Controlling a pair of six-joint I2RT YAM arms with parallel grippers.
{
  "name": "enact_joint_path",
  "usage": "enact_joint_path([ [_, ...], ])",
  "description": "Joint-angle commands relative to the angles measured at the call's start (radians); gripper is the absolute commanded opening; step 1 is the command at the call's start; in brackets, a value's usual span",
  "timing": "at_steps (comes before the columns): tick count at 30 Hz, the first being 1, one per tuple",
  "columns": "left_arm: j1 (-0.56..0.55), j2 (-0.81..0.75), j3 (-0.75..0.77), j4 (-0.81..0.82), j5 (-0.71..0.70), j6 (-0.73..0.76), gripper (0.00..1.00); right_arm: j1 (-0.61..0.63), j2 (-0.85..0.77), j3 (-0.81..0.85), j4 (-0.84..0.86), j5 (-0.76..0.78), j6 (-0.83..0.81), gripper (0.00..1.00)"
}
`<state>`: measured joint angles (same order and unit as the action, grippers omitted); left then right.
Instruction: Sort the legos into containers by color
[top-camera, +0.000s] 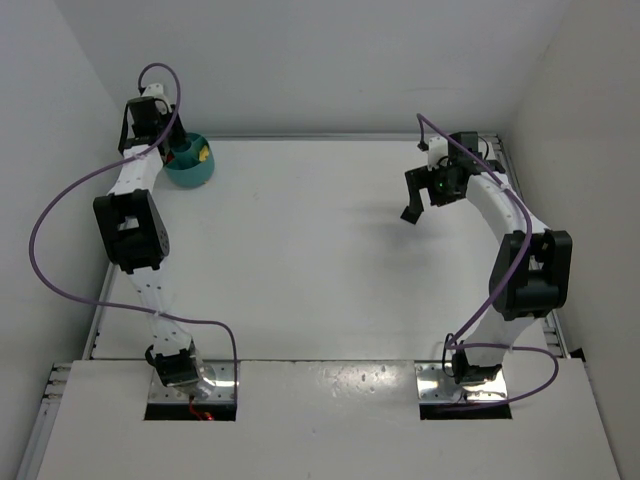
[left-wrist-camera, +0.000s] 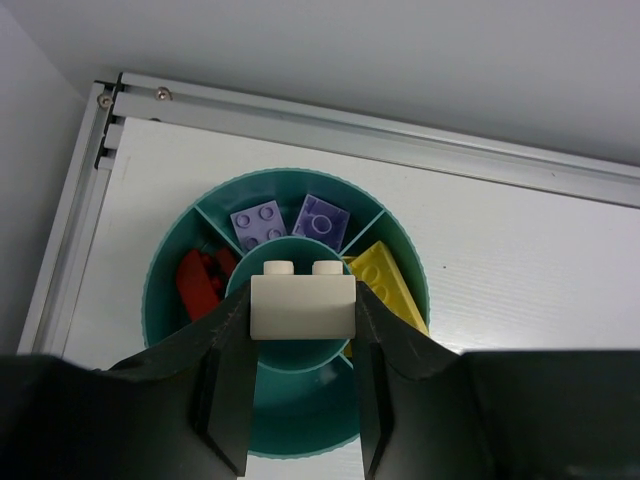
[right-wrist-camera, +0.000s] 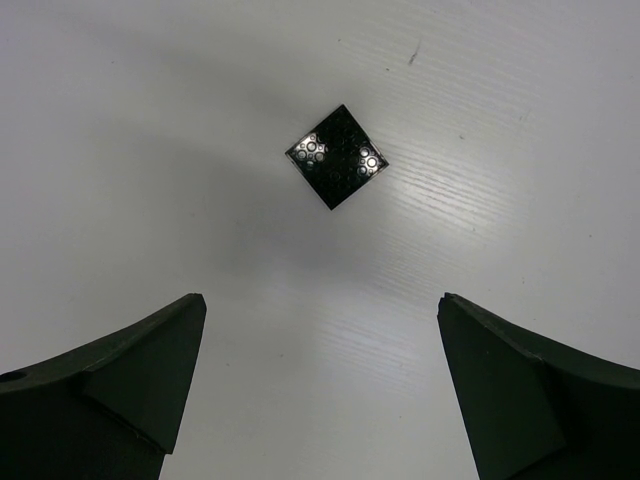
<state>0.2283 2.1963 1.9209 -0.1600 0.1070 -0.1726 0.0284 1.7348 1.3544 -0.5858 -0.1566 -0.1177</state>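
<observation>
Compartments of the teal bowl (left-wrist-camera: 300, 415) are surrounding a central ring (left-wrist-camera: 290, 243), with inner dividers separating them. The bowl is sitting at the far left corner of the white table (right-wrist-camera: 130, 150), just beside the aluminium edge rail (left-wrist-camera: 400, 135). The far compartment is holding two purple legos (left-wrist-camera: 258, 225), which are lying side by side the left one with its studs facing up and the right one with its hollow underside facing up. The left compartment is holding red legos (left-wrist-camera: 205, 280); their number cannot be told. The right compartment is holding a yellow lego (left-wrist-camera: 385, 285), which is lying at an angle along the outer wall. The near compartment is partly hidden behind the black fingers. The left gripper (left-wrist-camera: 300, 318) is clamping a cream-white lego (left-wrist-camera: 303, 305) by its two short ends, with two studs showing along the brick's far edge. It is holding this brick over the central ring; whether the brick is touching the ring cannot be told. The right gripper (right-wrist-camera: 320, 300) is hanging over the far right part of the table, well apart from the bowl, with its jaws spread wide and gripping nothing. A black lego (right-wrist-camera: 338, 157) is lying flat on the table ahead of those fingertips, studs up, turned corner-on to the jaws and touching neither finger.
</observation>
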Motion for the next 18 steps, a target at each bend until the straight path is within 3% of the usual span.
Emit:
enact_joint_path([
  [1,0.006,0.002,0.032,0.019,-0.023,0.016,0.16,0.001,0.009,0.037,0.006,0.023,-0.031,1.0],
  [6,0.006,0.002,0.032,0.01,-0.023,0.025,0.42,0.001,0.02,0.017,0.006,0.066,-0.06,0.95],
  [12,0.016,0.011,0.043,0.01,-0.032,0.025,0.56,0.001,0.02,-0.001,0.015,0.075,-0.069,0.93],
  [15,0.016,0.011,0.064,0.01,-0.032,0.025,0.69,0.001,0.02,-0.001,0.004,0.084,-0.079,0.93],
  [18,0.016,0.011,0.073,0.01,-0.007,0.036,0.73,-0.008,0.02,-0.001,-0.023,0.094,-0.132,0.87],
])
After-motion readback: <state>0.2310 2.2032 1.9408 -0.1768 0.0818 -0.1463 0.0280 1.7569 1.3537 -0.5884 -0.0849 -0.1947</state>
